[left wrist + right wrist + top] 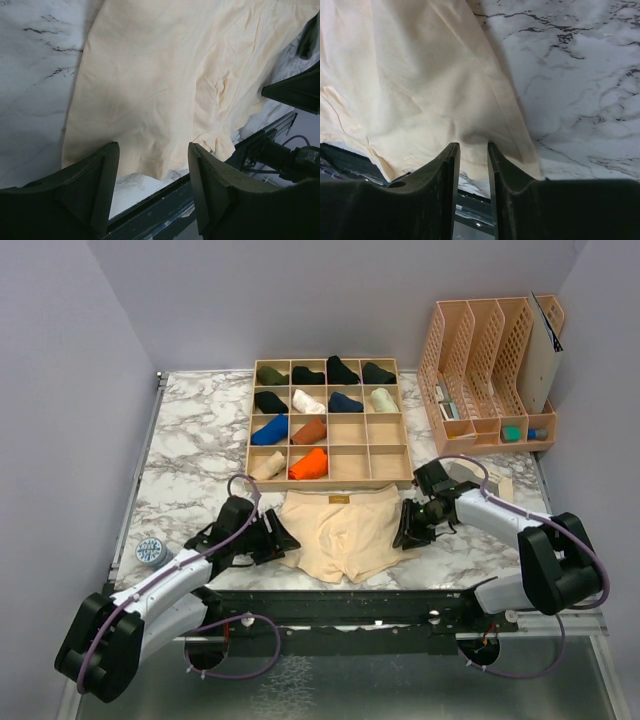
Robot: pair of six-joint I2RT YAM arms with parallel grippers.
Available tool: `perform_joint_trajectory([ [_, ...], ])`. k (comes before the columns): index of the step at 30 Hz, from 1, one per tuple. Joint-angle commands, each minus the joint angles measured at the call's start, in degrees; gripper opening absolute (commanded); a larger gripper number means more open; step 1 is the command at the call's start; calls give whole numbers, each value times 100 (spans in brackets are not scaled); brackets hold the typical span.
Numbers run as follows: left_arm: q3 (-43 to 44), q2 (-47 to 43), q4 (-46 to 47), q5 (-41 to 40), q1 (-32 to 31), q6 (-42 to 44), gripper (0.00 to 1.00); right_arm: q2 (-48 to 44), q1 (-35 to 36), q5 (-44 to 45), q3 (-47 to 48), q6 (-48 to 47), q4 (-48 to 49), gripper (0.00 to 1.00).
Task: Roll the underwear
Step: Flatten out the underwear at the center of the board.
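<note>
Left gripper (152, 185): fingers wide apart, low over the near-left leg hem of the beige underwear (340, 530), holding nothing. Right gripper (470, 150): fingers nearly together, only a narrow gap, with the near-right hem lying at the tips and the cloth puckered there. I cannot tell if it actually nips the cloth.

The beige underwear lies spread flat near the front of the marble table (190, 450), waistband toward the back, 2 legs toward the arms. The grippers sit 1 on each side of it. My read is they are set at the 2 outer edges so the cloth stays flat and square for folding or rolling; no roll is started yet.

A 2nd garment (470, 473), grey and cream, shows partly behind the right arm, well off the work area.

Just behind the waistband is a wooden tray (328, 482) with 16 compartments, several already holding rolled cloth items, probably where finished rolls go. A file rack (490, 370) stands back right and a small round tin (152, 552) sits front left.

Writing: there is a small tag on the waistband and a pattern on the tin; both are too small to read.
</note>
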Motion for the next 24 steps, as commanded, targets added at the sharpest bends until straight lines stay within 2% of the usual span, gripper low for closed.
perform_joint_trajectory([
  [1,-115,-210,-418,-668,-31,-231,64,293,15,858,-72,350,-335,34],
  [3,-87,-385,-681,-806,-31,-347,65,220,15,927,-123,446,-451,35],
  [8,-261,-913,-1030,-916,-44,-728,65,-180,45,428,-477,744,-536,39],
  [17,-319,-1672,-1533,-1040,-83,-1047,64,-1316,129,726,-460,1196,-1432,43],
  [21,-97,-1781,-1515,-1117,-93,-966,64,-1525,125,671,-145,1065,-1146,51],
  [24,355,-1660,-1501,-1235,-93,-706,66,-1545,122,1275,278,920,-1107,66],
])
